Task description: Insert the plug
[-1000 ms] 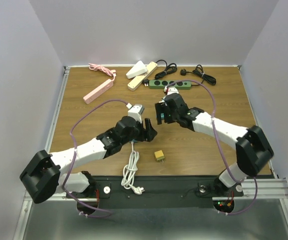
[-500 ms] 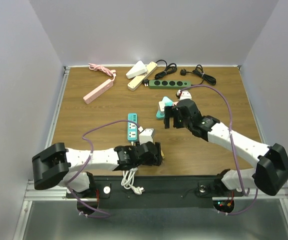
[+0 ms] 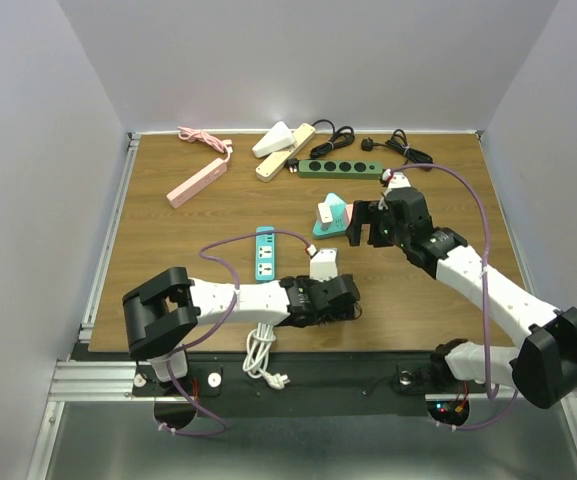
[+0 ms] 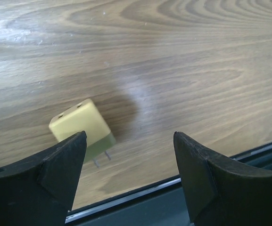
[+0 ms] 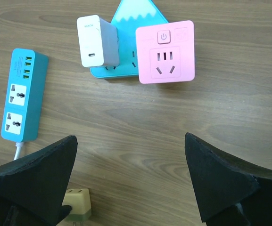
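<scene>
A small yellow plug (image 4: pixel 81 127) lies on the wood table near the front edge, its prongs toward the edge. My left gripper (image 4: pixel 128 136) is open and low over the table, and the plug lies by its left finger (image 4: pixel 60 165). In the top view the left gripper (image 3: pixel 343 300) hides the plug. My right gripper (image 5: pixel 130 139) is open and empty above the table. Below it lie a blue power strip (image 5: pixel 22 94), a teal triangular socket (image 5: pixel 140 14) with a white adapter (image 5: pixel 98 41) in it, and a pink square socket (image 5: pixel 166 52).
A coiled white cable (image 3: pixel 261 345) hangs over the front edge. At the back lie a pink strip (image 3: pixel 196 183), cream strips (image 3: pixel 283 148), a green strip (image 3: pixel 340 168) and black cables (image 3: pixel 398 148). The black front rail (image 4: pixel 140 197) is right in front of the plug.
My left gripper has swung down and right along the front edge to the yellow plug. My right gripper has drawn back to the right, uncovering the teal socket.
</scene>
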Available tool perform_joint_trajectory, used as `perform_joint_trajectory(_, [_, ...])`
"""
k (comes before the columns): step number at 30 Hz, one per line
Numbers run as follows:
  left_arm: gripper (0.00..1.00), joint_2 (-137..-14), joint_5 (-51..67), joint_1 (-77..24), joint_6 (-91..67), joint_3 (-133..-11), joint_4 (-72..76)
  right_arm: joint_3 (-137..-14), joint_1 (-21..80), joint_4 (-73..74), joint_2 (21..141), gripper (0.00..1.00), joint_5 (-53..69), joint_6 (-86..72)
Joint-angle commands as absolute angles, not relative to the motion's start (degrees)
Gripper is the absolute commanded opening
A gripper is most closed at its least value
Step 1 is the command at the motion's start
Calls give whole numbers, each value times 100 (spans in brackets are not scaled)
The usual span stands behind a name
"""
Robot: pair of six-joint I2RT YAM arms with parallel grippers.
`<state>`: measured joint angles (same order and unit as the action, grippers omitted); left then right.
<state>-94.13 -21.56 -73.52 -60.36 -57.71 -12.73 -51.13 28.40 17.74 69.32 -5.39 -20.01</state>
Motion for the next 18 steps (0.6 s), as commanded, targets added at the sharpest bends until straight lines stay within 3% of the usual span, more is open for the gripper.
perform_joint_trajectory(1, [86, -9571, -2373, -7383, -6240, -6134, -2003, -5115, 2672, 1688, 6820, 100, -80, -1785])
perform_joint_trajectory(10, [86, -9589, -2742, -7515, -6653, -6557, -3049, -5071, 2356, 1547, 7128, 100, 527, -1696])
perform_joint_trajectory(18, [86, -9694, -2522, -7488, -6759, -6284, -2892, -5106, 2268, 1485, 7260, 100, 791, -1696])
